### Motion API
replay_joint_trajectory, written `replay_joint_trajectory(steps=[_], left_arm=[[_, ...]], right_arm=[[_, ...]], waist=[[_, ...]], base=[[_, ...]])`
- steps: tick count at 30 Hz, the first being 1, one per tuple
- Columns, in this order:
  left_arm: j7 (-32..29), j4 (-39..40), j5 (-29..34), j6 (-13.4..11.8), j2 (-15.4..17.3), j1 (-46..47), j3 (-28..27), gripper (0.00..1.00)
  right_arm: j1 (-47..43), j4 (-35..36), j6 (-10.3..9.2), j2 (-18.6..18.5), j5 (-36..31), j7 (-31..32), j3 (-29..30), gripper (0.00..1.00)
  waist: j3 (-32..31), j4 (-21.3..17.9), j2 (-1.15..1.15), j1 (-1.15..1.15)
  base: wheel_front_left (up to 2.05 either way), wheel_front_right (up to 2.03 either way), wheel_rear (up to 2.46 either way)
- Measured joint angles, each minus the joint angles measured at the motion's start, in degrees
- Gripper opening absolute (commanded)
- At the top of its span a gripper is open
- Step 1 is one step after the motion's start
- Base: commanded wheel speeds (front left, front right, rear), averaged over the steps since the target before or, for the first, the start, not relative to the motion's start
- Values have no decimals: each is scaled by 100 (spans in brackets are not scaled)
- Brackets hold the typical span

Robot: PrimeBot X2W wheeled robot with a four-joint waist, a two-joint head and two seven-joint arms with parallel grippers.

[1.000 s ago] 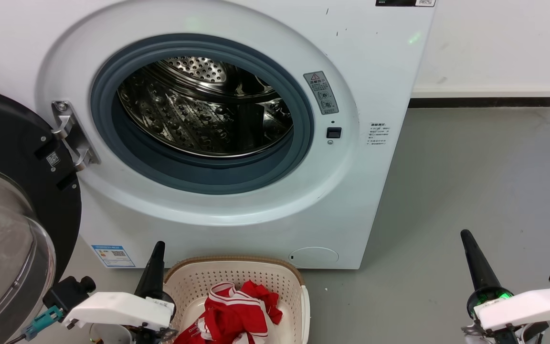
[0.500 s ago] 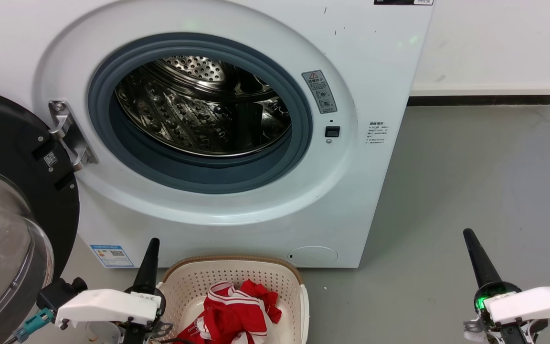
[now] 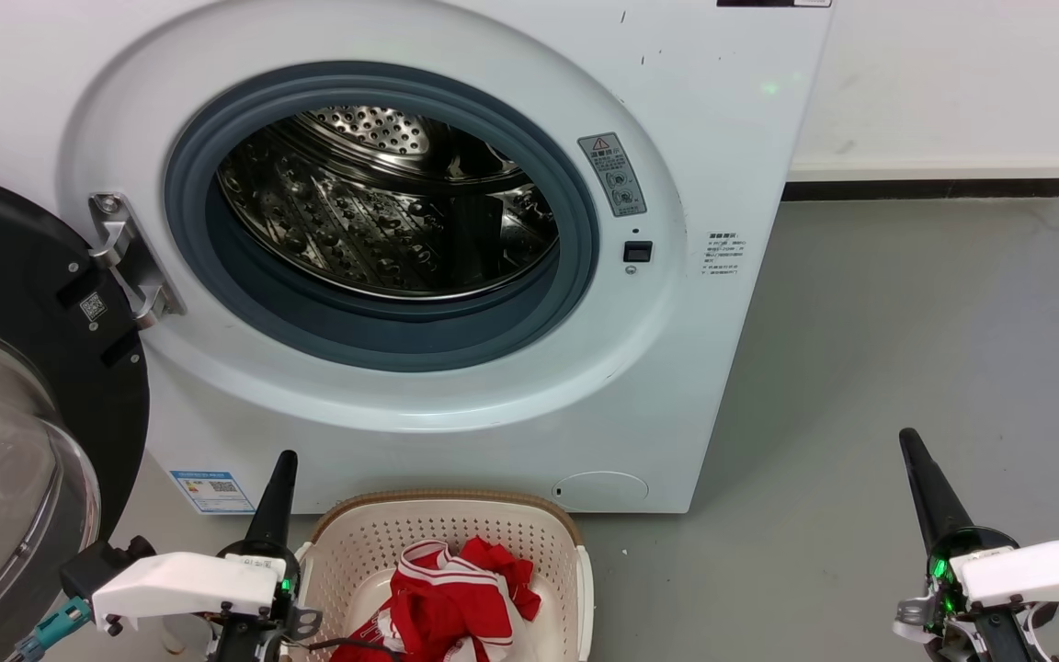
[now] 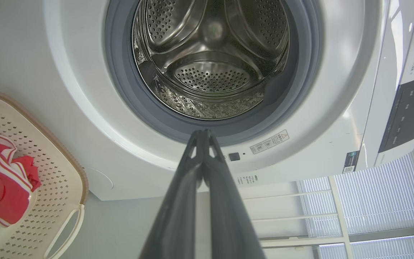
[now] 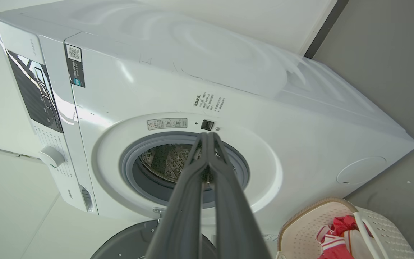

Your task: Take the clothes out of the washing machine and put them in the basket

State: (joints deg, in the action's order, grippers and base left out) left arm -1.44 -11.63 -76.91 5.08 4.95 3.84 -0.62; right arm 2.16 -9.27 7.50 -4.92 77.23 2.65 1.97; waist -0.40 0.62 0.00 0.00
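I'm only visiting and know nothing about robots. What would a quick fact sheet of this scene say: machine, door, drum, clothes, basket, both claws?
Washing machine: white front-loader on grey floor
Door: swung open, on the robot's left
Drum: bare steel where visible
Basket: cream, on the floor before the machine
Clothes: red with white stripes, lying in the basket
Left gripper: shut, empty, beside the basket
Right gripper: shut, empty, over bare floor

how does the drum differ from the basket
The drum is shiny steel; the basket is cream plastic with a brown rim. The drum looks empty; the basket holds the red clothes. The drum sits in the washing machine; the basket stands on the floor before it. Both are perforated.
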Motion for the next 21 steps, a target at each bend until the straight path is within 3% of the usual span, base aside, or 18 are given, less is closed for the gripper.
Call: replay_joint_trajectory(steps=[21], left_arm=[[-218, -147, -1055, 148, -27, 118, -242, 0]], right_arm=[[211, -285, -1, 8, 1062, 104, 127, 0]], waist=[[35, -36, 0, 0]], base=[[0, 0, 0]])
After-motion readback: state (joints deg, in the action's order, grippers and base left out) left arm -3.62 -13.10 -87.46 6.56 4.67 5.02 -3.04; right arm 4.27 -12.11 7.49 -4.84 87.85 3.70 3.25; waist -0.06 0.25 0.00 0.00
